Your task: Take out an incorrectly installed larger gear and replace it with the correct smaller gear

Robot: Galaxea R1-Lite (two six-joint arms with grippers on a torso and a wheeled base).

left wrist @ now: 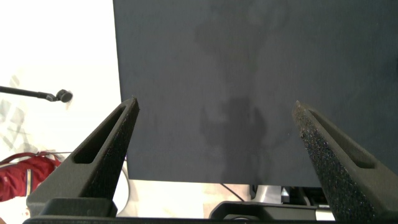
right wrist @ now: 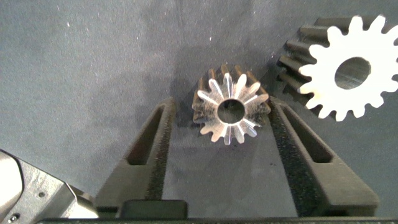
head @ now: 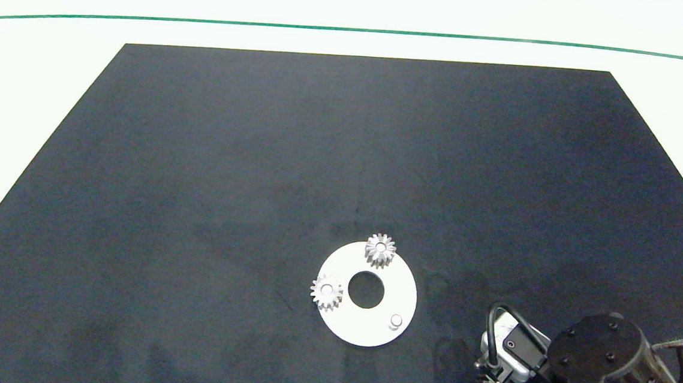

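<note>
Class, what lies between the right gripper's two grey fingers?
The smaller silver metal gear, flat on the black mat, sits between the fingers; the right wrist view shows it.

I'm seeing bright, even overhead light. The white table (head: 354, 12) beyond the dark mat (head: 258, 179) is blowing out almost to pure white, and its green line (head: 353, 30) is bowing from lens distortion. The white disc (head: 390, 318) is glaring. In the right wrist view, the larger gear (right wrist: 348, 68) is washing out, its face featureless, while the smaller gear (right wrist: 231, 111) is staying crisp with bright glints. Soft shadows are pooling on the mat under it.
</note>
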